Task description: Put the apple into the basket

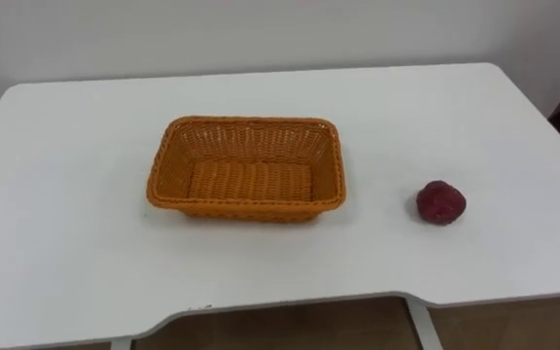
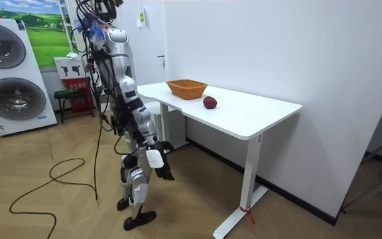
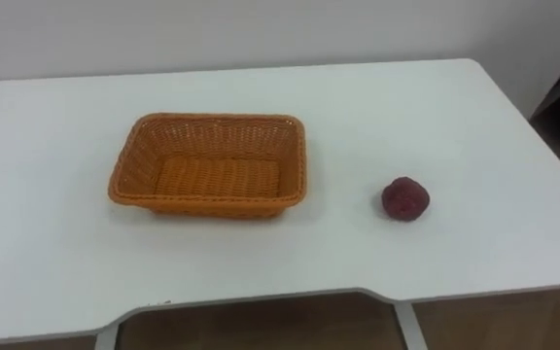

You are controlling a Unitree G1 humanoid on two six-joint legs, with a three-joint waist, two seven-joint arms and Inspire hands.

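The table (image 1: pixel 66 194) is smooth and the basket (image 1: pixel 246 207) looks light, so a clumsy reach could shove it aside. The apple (image 1: pixel 441 202) lies on the table to the basket's right, well apart from it, and may roll away if I nudge it. My right hand (image 2: pixel 162 170) hangs by my thigh; its fingers are open. One table, one basket, one apple.
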